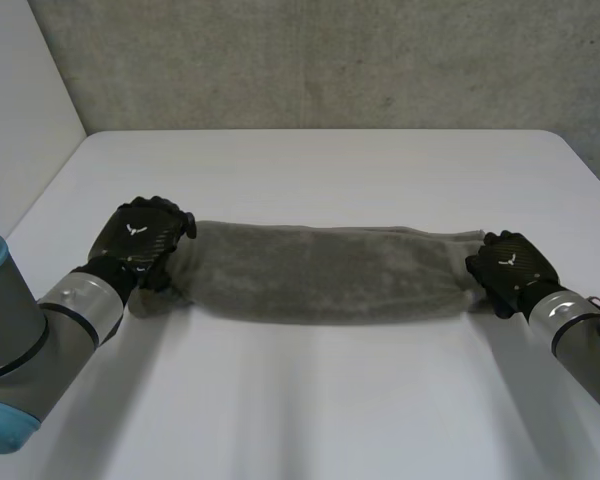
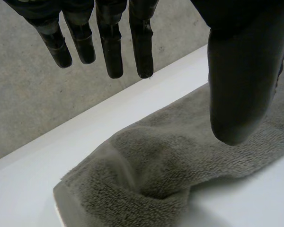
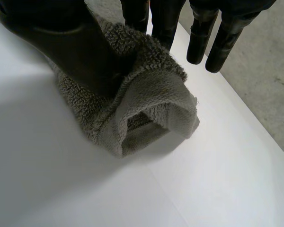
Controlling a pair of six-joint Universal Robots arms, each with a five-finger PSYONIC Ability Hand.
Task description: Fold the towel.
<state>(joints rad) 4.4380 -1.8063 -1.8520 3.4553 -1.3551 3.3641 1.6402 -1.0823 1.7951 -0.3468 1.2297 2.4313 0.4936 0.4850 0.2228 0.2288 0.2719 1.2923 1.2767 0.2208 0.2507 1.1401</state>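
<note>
1. The grey towel [image 1: 330, 272] lies as a long folded band across the white table [image 1: 330, 170], stretched between both hands.
2. The left hand [image 1: 140, 238] is at the towel's left end and released. Its fingers [image 2: 111, 47] are straight and clear of the cloth. Whether the thumb touches the cloth cannot be told.
3. The right hand [image 1: 510, 268] is grasping the towel's right end, thumb against fingers. The thumb hides the contact itself.
4. That end curls into an open loop.

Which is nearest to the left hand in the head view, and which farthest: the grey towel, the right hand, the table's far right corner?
1. grey towel, its end at the left hand.
2. right hand, at the towel's other end.
3. table's far right corner, beyond the right hand.
</note>
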